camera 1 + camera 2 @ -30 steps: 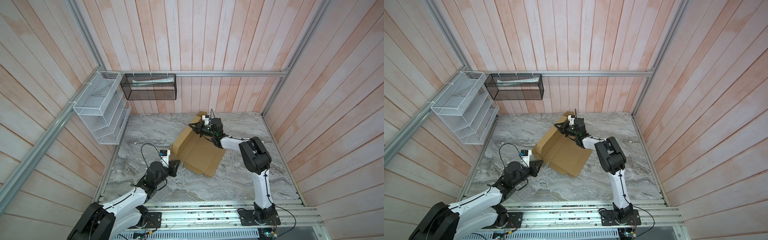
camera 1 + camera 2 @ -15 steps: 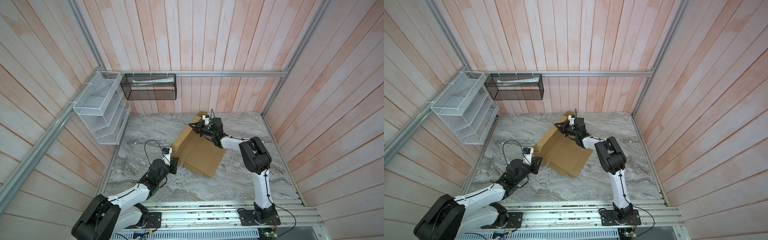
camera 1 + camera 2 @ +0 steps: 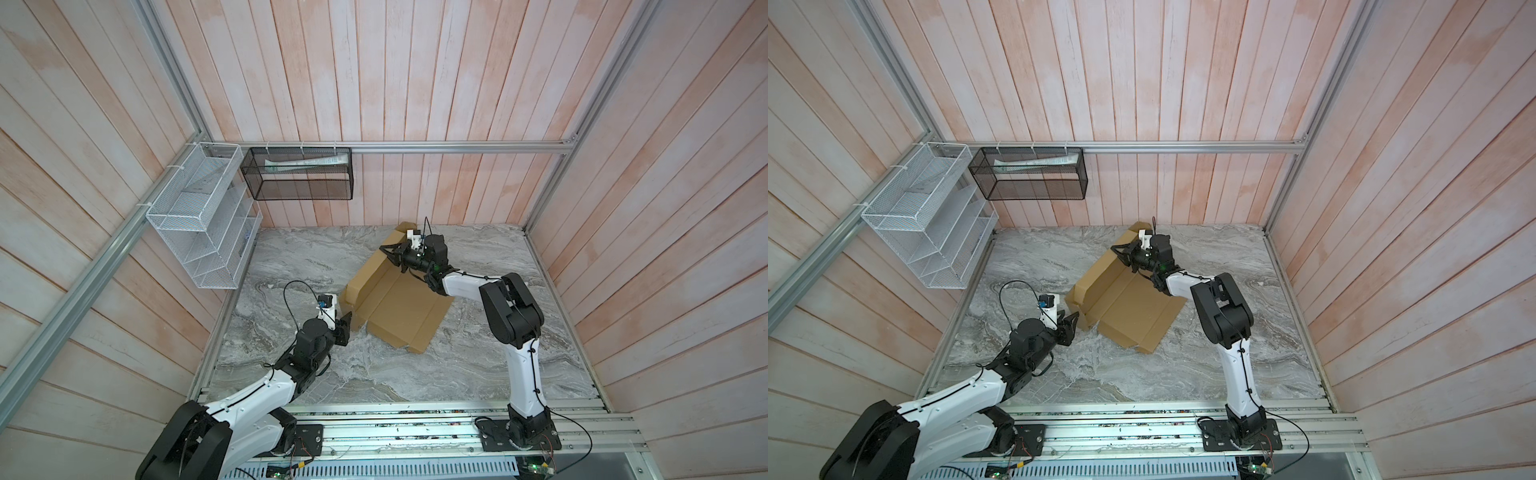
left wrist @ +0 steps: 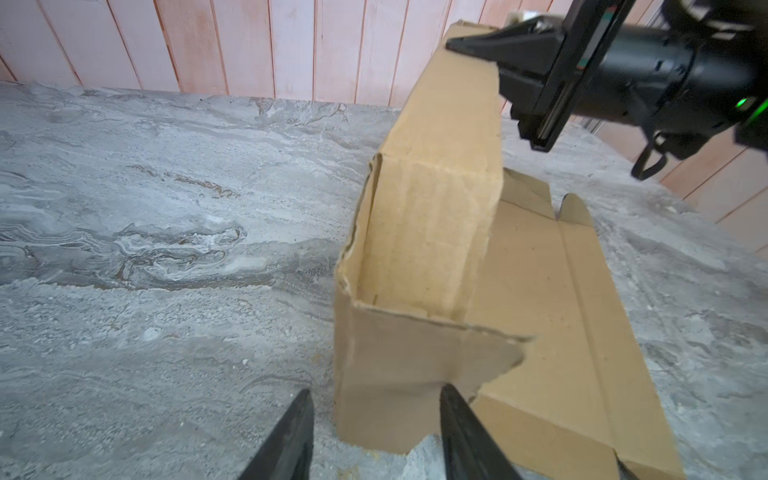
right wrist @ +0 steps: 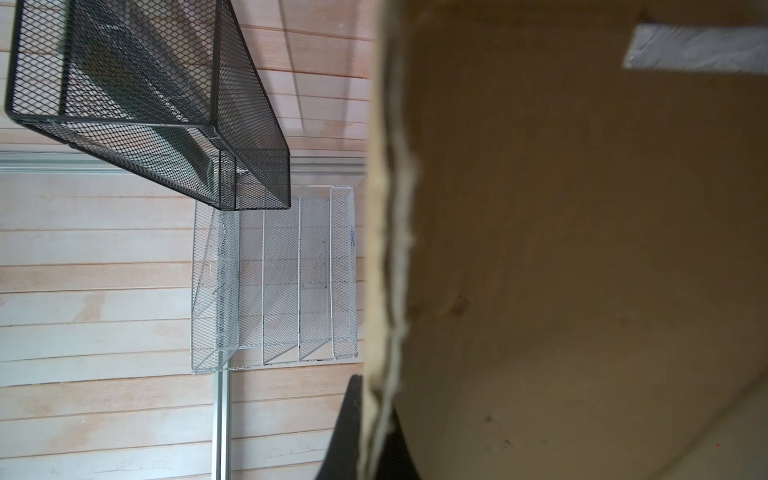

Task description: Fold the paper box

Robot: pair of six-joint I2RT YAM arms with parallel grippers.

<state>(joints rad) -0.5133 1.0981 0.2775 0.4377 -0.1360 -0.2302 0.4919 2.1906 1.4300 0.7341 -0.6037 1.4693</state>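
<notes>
The paper box (image 3: 399, 303) (image 3: 1129, 309) is a tan cardboard sheet lying on the marble table, with its long left wall and a short near flap (image 4: 399, 374) raised. My right gripper (image 3: 386, 253) (image 3: 1118, 251) (image 5: 376, 386) is shut on the top edge of the long wall at its far end; it also shows in the left wrist view (image 4: 453, 43). My left gripper (image 3: 347, 319) (image 3: 1073, 318) (image 4: 376, 390) is open at the box's near left corner. Its fingers stand on either side of the raised flap's lower part, not pressing it.
A white wire rack (image 3: 199, 224) hangs on the left wall and a black mesh basket (image 3: 297, 174) holding papers hangs on the back wall. Wooden walls close three sides. A metal rail (image 3: 395, 424) carrying both arm bases runs along the front.
My left gripper has shifted a little to the left at the box's near left corner and its jaws have spread apart. The right gripper and the raised wall have stayed where they were.
</notes>
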